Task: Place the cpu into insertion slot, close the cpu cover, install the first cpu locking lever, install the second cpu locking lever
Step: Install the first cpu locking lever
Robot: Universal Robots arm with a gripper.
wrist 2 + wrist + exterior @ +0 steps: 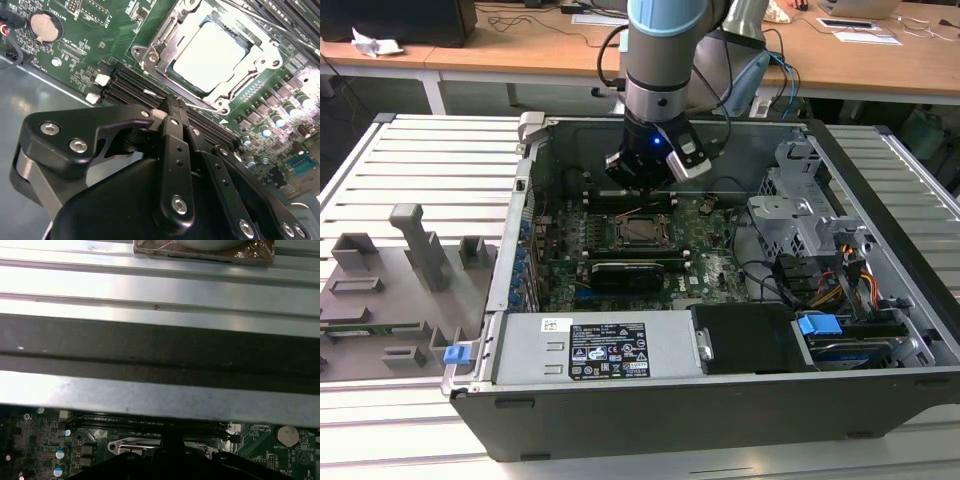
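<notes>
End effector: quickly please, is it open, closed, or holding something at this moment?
End effector: closed, fingers together, holding nothing visible, tip down by the edge of the cpu cover, where the cpu already sits.

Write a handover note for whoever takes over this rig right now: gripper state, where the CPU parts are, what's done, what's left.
Gripper: fingers together, holding nothing, low over the board just beside the insertion slot, at the memory slots.
The cpu sits in the slot.
The cpu cover lies closed around it.
Locking levers: a thin wire bar runs along the cover's near edge; latched or not, cannot tell.
Left: check both levers.
</notes>
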